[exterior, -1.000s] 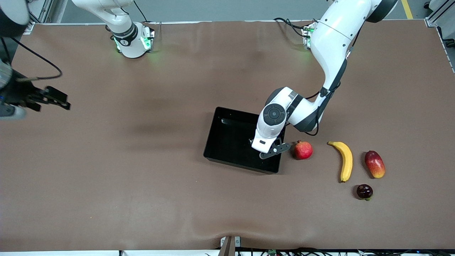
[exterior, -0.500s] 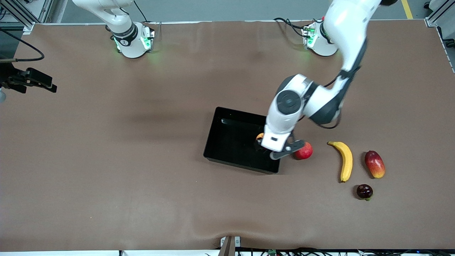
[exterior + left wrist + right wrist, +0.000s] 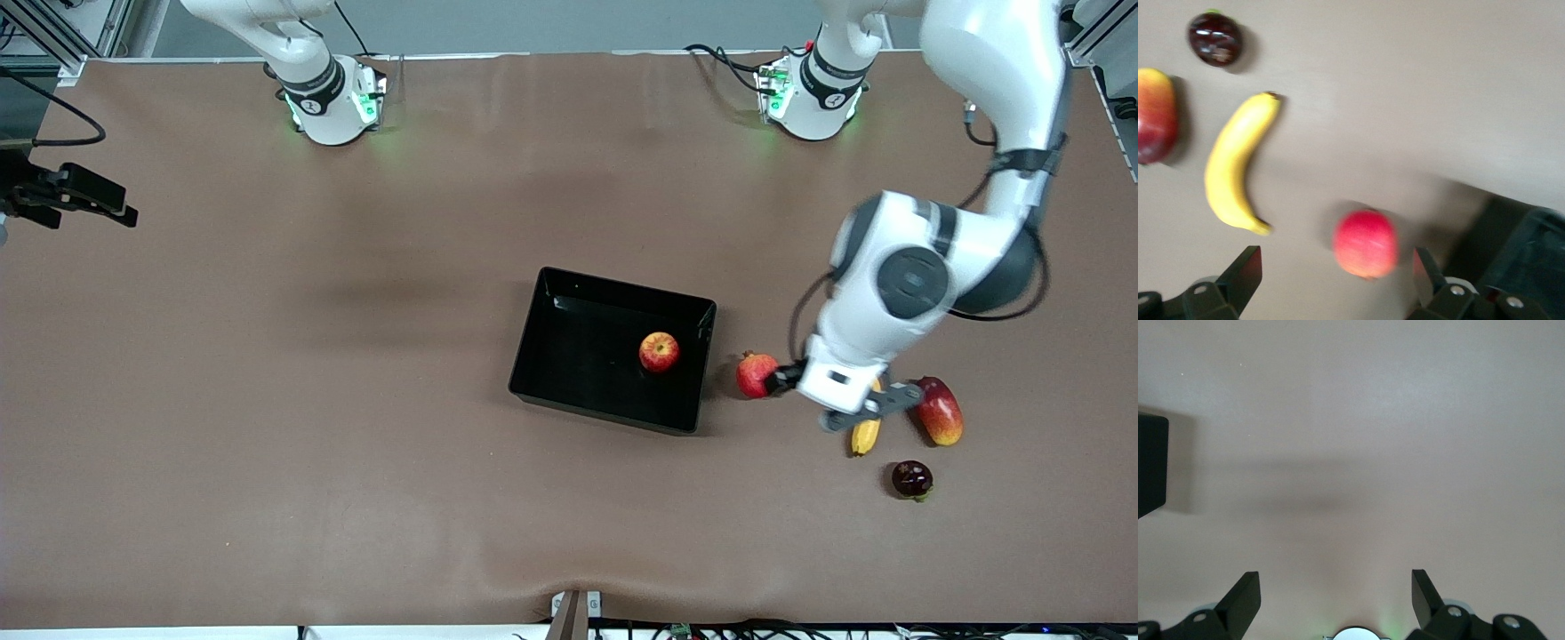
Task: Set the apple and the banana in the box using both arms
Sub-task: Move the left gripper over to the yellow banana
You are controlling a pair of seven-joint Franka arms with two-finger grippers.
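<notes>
We see the apple (image 3: 659,352) lying inside the box (image 3: 569,391), close to the wall at the left arm's end, with nothing touching it; the box sits on the brown table (image 3: 356,444) around its middle; the left gripper (image 3: 834,400) hangs above the table between the pomegranate (image 3: 755,374) and the banana (image 3: 865,432), its fingers spread wide and holding nothing, as the left wrist view confirms with one dark finger (image 3: 1245,273) at each side and the pomegranate showing between them, down on the table; in that same view the banana (image 3: 1237,169) lies free on the table, with the pomegranate (image 3: 1365,243) near it and a corner of the box (image 3: 1531,260) showing; in the front view only the banana's end nearer the camera shows under the wrist; a mango (image 3: 939,411) lies just beside the banana toward the left arm's end, and a small dark fruit (image 3: 912,479) rests nearer the camera than both; the right gripper (image 3: 76,200) waits in the air at the right arm's end of the table, its fingers (image 3: 1241,600) wide apart and empty over bare table
</notes>
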